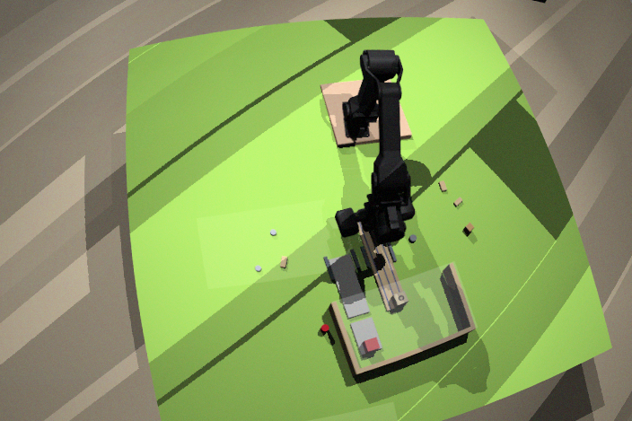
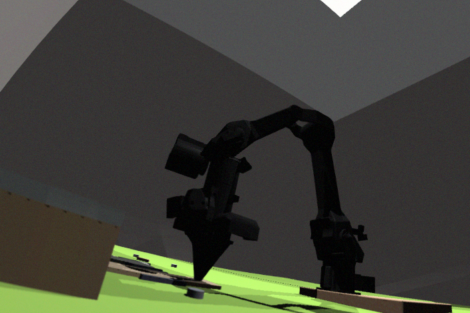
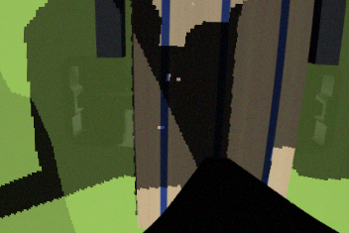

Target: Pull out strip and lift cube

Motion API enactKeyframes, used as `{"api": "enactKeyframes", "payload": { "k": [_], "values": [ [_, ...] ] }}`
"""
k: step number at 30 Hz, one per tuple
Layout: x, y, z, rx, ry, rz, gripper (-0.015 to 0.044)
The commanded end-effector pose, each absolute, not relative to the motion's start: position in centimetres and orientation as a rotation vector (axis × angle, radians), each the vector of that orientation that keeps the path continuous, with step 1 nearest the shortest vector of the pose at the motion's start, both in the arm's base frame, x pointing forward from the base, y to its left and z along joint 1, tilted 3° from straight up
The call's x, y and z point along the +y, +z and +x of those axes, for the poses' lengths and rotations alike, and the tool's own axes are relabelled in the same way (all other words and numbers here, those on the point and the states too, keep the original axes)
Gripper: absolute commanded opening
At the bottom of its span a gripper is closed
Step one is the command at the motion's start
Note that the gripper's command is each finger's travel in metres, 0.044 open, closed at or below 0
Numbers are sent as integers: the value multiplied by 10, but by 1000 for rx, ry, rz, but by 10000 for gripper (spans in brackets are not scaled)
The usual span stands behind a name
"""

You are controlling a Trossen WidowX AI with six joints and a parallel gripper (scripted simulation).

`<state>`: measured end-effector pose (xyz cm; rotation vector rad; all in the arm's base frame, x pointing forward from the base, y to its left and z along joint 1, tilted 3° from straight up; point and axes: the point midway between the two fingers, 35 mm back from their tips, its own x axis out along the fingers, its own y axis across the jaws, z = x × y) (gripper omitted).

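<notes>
The black end effector [image 2: 199,275] has its fingers around the near end of the long tan strip with blue lines [image 1: 383,273]. That strip runs into the low tan-walled clear-topped tray [image 1: 408,355] on the green worktop [image 1: 214,161]. The small tan labelled cube [image 1: 399,300] sits on the strip's far end, inside the tray. A grey strip [image 1: 346,278] lies just beside the tan strip.
</notes>
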<state>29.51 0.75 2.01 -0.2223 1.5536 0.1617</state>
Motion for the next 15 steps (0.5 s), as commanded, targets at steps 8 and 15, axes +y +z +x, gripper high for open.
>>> {"api": "enactKeyframes", "payload": {
  "k": [8,15],
  "values": [
    [3,15,272,1576,165,-226,0],
    [0,16,263,1577,165,-227,0]
  ]
}}
